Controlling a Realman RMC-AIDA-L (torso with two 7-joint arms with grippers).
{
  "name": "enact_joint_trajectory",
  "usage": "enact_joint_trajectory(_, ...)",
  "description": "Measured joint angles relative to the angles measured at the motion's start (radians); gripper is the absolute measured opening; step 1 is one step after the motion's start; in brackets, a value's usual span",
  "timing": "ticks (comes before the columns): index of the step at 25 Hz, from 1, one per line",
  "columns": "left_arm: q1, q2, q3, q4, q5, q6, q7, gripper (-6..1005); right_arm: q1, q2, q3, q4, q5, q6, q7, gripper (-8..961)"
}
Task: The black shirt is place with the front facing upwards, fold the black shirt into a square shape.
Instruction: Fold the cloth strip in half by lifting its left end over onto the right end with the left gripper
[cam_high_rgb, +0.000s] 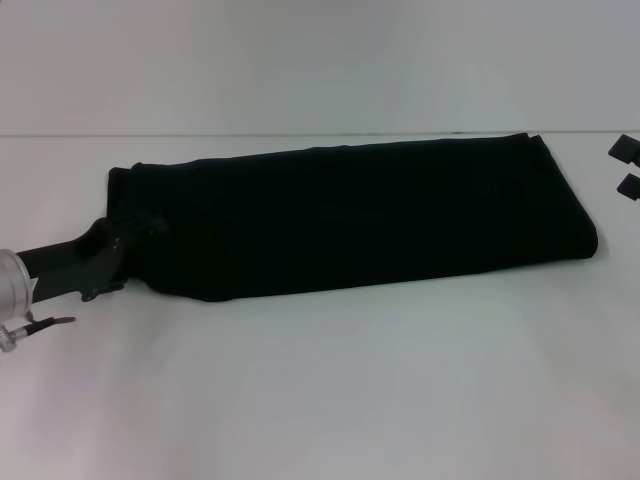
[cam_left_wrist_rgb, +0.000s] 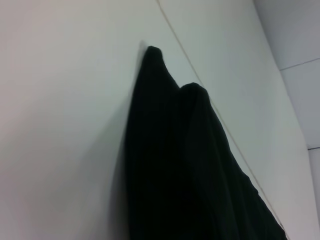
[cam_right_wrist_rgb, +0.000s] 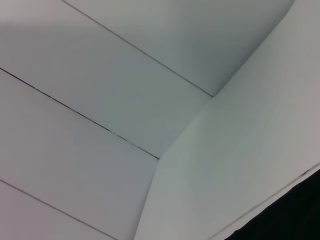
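The black shirt (cam_high_rgb: 350, 215) lies on the white table, folded into a long band that runs from left to right; its lettering and neck label are hidden. My left gripper (cam_high_rgb: 135, 240) reaches in from the left, low over the table, and its tip lies against the band's left end, black against black. In the left wrist view the black shirt (cam_left_wrist_rgb: 185, 165) fills the near part and stretches away over the table. My right gripper (cam_high_rgb: 625, 167) shows only as two separate black fingertips at the right edge, open, empty and apart from the shirt's right end.
The white table (cam_high_rgb: 320, 390) reaches around the shirt, with a wide bare stretch in front. Its far edge meets the white wall (cam_high_rgb: 300, 60). The right wrist view shows wall panels (cam_right_wrist_rgb: 125, 75) and a dark patch in one corner.
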Motion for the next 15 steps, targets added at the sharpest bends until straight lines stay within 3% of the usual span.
enact_joint_trajectory(2, 0.000, 0.001, 0.002, -0.001, 0.001, 0.003, 0.000, 891, 0.000, 0.000, 0.001, 0.000, 0.000, 0.000, 0.000, 941)
enact_joint_trajectory(7, 0.001, 0.003, 0.001, -0.002, 0.004, 0.002, -0.003, 688, -0.001, 0.000, 0.002, 0.001, 0.000, 0.000, 0.000, 941)
enact_joint_trajectory(10, 0.001, 0.004, 0.003, -0.001, 0.006, -0.001, -0.003, 459, -0.001, 0.000, 0.002, 0.002, 0.000, -0.001, 0.000, 941)
enact_joint_trajectory(15, -0.003, 0.004, 0.005, -0.002, 0.007, -0.005, 0.001, 360, 0.000, 0.000, 0.003, 0.002, 0.000, -0.001, 0.000, 941)
